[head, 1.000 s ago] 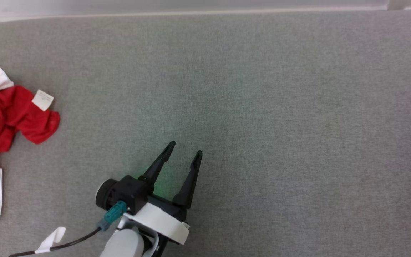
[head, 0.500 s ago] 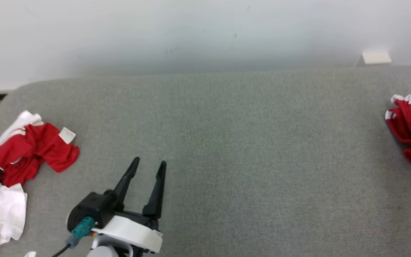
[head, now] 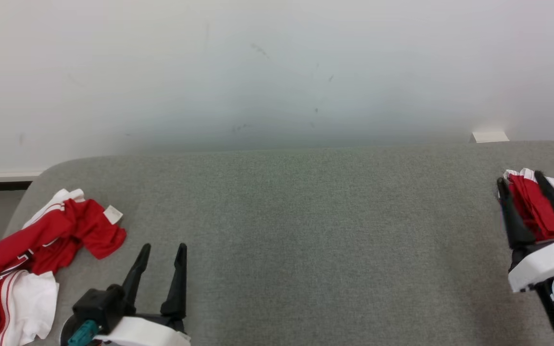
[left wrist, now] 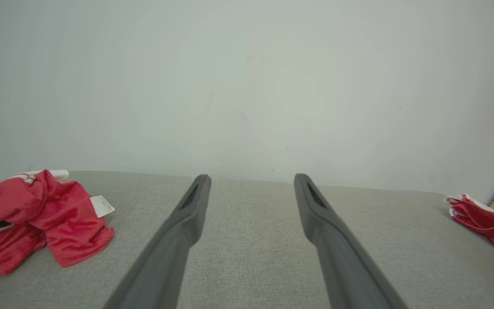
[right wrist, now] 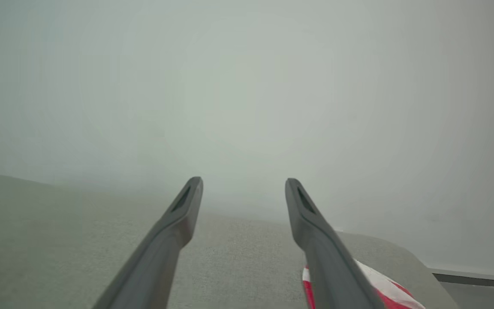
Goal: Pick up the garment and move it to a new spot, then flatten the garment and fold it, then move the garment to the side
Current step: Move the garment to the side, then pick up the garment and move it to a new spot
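Two claws, both with fingers spread apart and nothing between them. We see the left claw point(head: 162, 247) at the near left of the grey fabric-covered tabletop point(head: 306, 230), fingers pointing toward the far side, with a teal plug point(head: 82, 333) on its wrist. In its wrist view we see bare grey cloth in the gap between the two fingers, then the white wall point(head: 277, 72) behind.

We mark the crumpled garment point(head: 65, 230) at the left end of the tabletop, just left of the left claw and not touching it. It is red with white parts and stripes, bunched in a heap, and a small white tag point(head: 112, 215) sticks up on its right side. Its near part runs out of the head view.

We see the right claw point(head: 520, 179) at the right edge, fingers tilted up and to the left. A second garment point(head: 533, 209), also red and white, lies at the right end of the tabletop, well apart from the first. In the head view the right fingers overlap it; in the right wrist view it lies low beside the right-hand finger, not between the two. We cannot tell if the claw touches it.

We note a small pale block point(head: 488, 137) at the far right edge by the wall. Between the two garments the tabletop is plain grey cloth.
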Motion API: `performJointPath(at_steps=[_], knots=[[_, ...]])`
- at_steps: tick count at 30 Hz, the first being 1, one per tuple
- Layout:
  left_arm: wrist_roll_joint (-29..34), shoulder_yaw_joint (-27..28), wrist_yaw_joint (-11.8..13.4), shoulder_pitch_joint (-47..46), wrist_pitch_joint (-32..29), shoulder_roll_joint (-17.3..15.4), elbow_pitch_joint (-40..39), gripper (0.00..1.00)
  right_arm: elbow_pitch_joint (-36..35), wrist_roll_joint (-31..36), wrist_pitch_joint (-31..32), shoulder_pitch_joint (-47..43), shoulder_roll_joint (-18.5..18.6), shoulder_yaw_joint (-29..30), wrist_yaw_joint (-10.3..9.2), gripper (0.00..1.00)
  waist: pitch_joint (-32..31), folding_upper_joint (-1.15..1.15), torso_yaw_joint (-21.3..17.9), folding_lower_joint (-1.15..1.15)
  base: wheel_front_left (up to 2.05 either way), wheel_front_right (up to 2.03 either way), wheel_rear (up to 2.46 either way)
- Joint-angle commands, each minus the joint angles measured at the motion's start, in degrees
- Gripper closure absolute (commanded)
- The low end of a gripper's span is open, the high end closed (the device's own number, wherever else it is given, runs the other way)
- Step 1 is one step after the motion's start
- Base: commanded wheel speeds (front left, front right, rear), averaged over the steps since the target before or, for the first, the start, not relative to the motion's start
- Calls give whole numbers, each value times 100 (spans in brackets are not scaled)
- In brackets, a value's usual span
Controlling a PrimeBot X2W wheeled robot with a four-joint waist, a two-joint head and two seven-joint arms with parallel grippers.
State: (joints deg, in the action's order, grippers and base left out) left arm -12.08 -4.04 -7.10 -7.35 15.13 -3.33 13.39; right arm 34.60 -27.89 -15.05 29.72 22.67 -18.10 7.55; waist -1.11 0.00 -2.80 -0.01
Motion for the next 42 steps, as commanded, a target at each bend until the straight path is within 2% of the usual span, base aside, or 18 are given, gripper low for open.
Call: performJointPath(at_steps=[1,9,18,36,42], knots=[[25,57,-17,123,1,-2,42,0,-279,-23,-14,-334,-119,126,-13,0,-14,0,-10,1,0,0,0],[60,297,-9,397,1,26,75,0,-1468,304,-16,-1886,-763,789,-13,0,-103,0,12,1,0,0,0],[20,177,71,630,1,34,39,0,-2066,621,-16,-2656,-1343,1164,-13,0,-116,0,51,1,0,0,0],[-16,79,142,644,1,35,-4,0,-2188,786,-16,-2768,-1535,1118,-13,0,-192,0,26,1,0,0,0],[44,63,129,531,1,34,47,0,-2206,731,-8,-2824,-1556,1160,-13,0,-192,0,227,1,0,0,0]])
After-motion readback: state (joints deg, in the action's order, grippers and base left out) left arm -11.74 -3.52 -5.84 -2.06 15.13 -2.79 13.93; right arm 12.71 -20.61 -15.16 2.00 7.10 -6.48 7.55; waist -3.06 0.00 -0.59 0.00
